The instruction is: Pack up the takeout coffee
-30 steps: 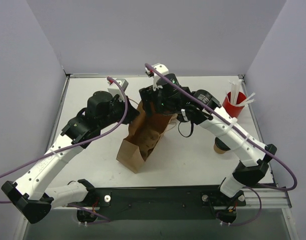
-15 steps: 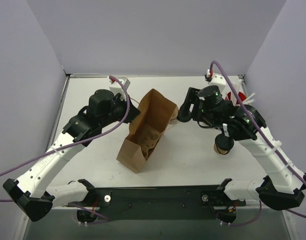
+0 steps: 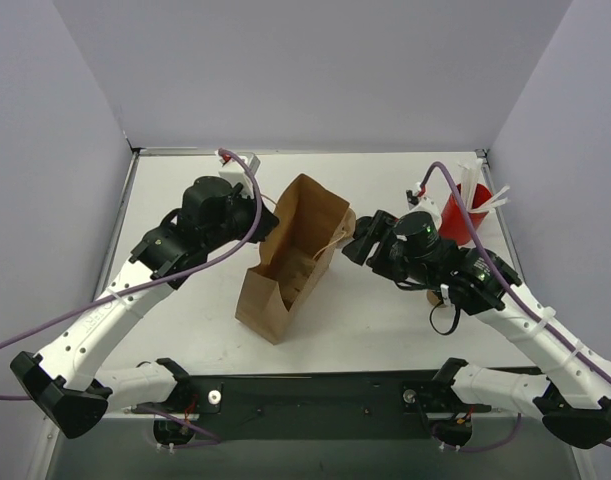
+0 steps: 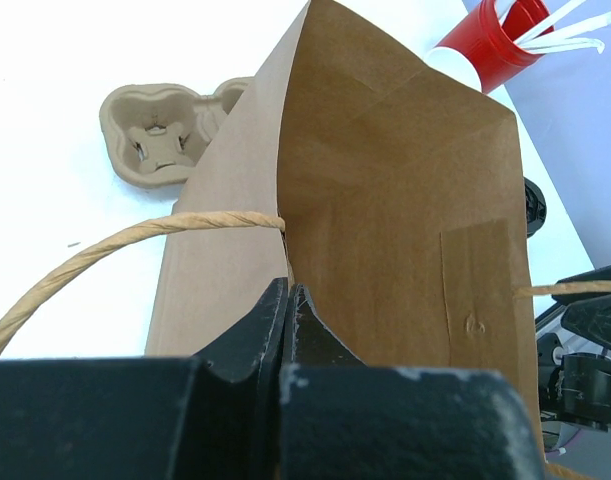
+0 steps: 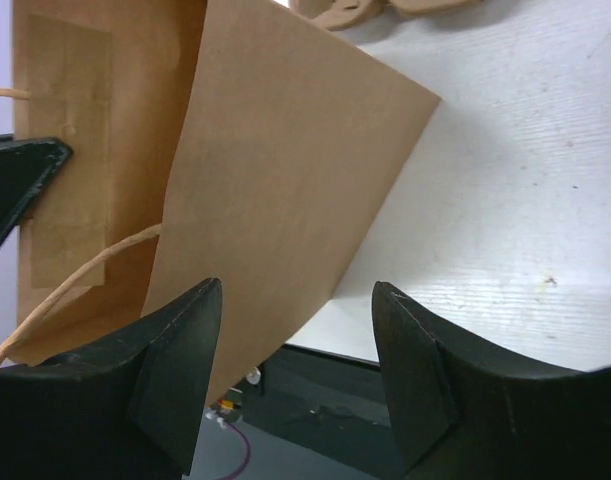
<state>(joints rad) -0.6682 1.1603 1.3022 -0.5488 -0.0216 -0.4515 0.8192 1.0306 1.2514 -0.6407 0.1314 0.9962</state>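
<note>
Top external view showed 1 plain kraft bag (image 3: 285, 265) standing open mid-table (image 3: 375, 320), with no print readable on it, 2 twisted paper handles (image 4: 115, 240) and, in the wrist views, a taped patch inside. The left gripper (image 4: 288, 305) was pinched tight on the bag's left rim. The right gripper (image 5: 297, 300) hung just beside the bag's right wall, jaws apart and empty. 1 red cup (image 3: 463, 212) of white sticks stood at the far right corner, and 1 pulp carrier (image 4: 160, 140) lay behind the bag. Bare tabletop lay near and right of the bag. The takeout coffee was partly hidden under the right arm, and the bag's interior was shadowed.
</note>
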